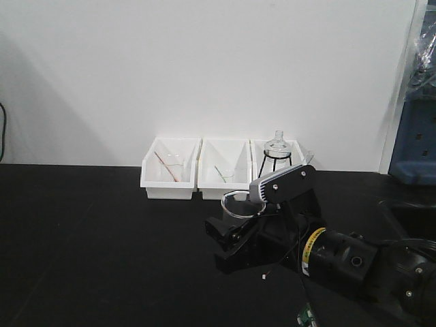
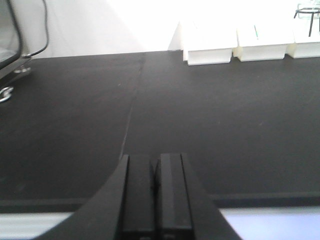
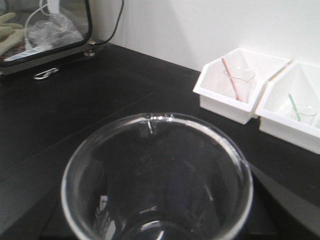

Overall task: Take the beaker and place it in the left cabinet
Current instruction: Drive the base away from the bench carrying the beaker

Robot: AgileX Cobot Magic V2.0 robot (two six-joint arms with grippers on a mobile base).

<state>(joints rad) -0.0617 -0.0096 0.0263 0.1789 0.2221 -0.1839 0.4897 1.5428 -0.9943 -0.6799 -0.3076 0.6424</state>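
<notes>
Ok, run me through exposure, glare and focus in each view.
Front-facing view: well lit and clear, soft shadow at the left of the white wall. Left wrist view: the white plastic bins are blown out, detail lost. Right wrist view: the clear glass beaker looms slightly soft, glare glinting on its rim.

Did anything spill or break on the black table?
Nothing stands out. The beaker in the right gripper looks whole and empty, the three white bins sit in a tidy row by the wall, and the black table shows no spill.
</notes>
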